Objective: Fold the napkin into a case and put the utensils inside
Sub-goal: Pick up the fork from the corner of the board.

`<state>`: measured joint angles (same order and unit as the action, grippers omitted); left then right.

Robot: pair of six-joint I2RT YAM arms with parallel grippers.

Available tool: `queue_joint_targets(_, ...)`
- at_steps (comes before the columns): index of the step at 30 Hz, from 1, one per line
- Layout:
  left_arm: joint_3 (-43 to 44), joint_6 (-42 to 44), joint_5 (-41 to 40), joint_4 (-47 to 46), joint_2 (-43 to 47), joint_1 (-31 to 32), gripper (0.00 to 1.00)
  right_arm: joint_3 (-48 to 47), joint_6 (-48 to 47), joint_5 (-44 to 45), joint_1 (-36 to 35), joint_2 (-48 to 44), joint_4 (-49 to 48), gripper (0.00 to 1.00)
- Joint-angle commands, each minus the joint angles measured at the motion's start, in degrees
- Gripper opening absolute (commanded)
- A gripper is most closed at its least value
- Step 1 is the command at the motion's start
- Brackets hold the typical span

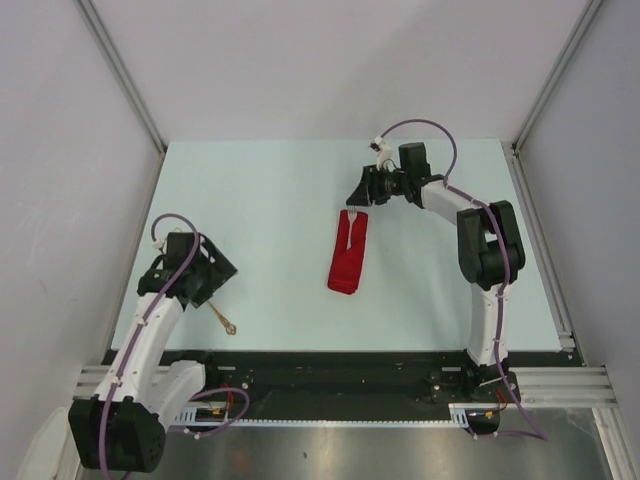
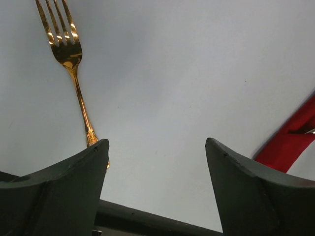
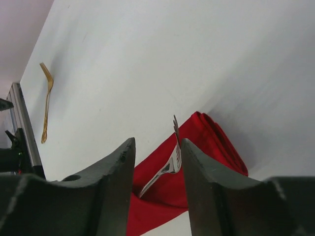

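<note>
Jaws, left: I see the left gripper (image 2: pixel 156 142) released, its fingers spread wide over bare table.
Jaws, right: The right gripper (image 3: pixel 157 142) shows only a narrow gap with the second fork (image 3: pixel 170 162) beyond it. The fingers do not pinch it.
Napkin: The napkin (image 1: pixel 345 262) lies just right of centre in the overhead frame, already folded into a long narrow strip. Its upper end is under the right gripper.
Gold fork: The gold fork (image 2: pixel 78 96) lies flat at lower left of the overhead frame, well apart from the napkin. Its handle end is just beside the left-hand finger in the left wrist view, not between the fingers.
Second fork: It reads silvery here, with its tines toward the top of the right wrist frame and its handle over the red folds.
Handling, cloth: I judge the napkin soft, thin and slightly slick, so a push could open the layers. I would hold an edge down and not drag it.
Handling, forks: I judge them light, stiff and smooth, lying low on the table and likely to slip. I would grip across the slim handle near its middle.
Surface: The table (image 1: pixel 270 200) is pale, flat and matte.
Room: Plain walls (image 1: pixel 300 60) close in three sides, and a metal rail (image 1: pixel 560 385) runs along the bottom of the frame.
</note>
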<state>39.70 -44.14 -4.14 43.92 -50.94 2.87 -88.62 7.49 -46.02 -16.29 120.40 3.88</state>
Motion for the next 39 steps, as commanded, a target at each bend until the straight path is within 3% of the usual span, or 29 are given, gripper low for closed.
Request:
queue_joint_targets(1,1.9,-1.5,3.2,1.5,-1.1,-0.9,0.83,3.9,0.9,-4.0,-1.1,-1.3,-2.1,0.42)
queue_joint_targets(7,1.7,-0.7,3.7,-0.4,-0.8,-0.9,0.81,8.2,3.2,-4.8,-0.4,-2.8,-5.7,0.24)
queue_joint_targets(13,1.5,0.0,4.8,-0.3,-0.5,-2.6,0.86,12.9,3.1,-3.6,-0.2,-6.5,-7.0,0.23)
queue_joint_targets(15,0.3,-0.3,4.8,0.1,-0.7,-7.8,0.87,13.3,3.6,-0.2,-0.5,-9.5,-5.7,0.26)
queue_joint_targets(20,-1.9,0.7,5.6,1.7,-5.9,-18.7,0.88,17.1,3.3,12.9,-5.7,-18.9,-4.4,0.44)
queue_joint_targets(23,-1.4,1.2,4.8,-0.6,-9.4,-23.3,0.89,19.0,3.4,14.6,-8.3,-22.9,-4.1,0.54)
queue_joint_targets(30,3.4,4.3,-5.2,-9.4,-21.6,-23.9,0.93,23.8,5.4,11.6,-13.8,-27.7,-7.9,0.58)
queue_joint_targets(34,7.5,12.4,-7.2,-13.9,-27.1,-23.9,0.85,26.6,5.7,9.8,-14.7,-29.3,-10.5,0.57)
queue_joint_targets(39,5.9,17.2,-3.4,-21.0,-29.0,-23.8,0.68,29.2,5.4,9.4,-13.9,-30.7,-12.0,0.56)
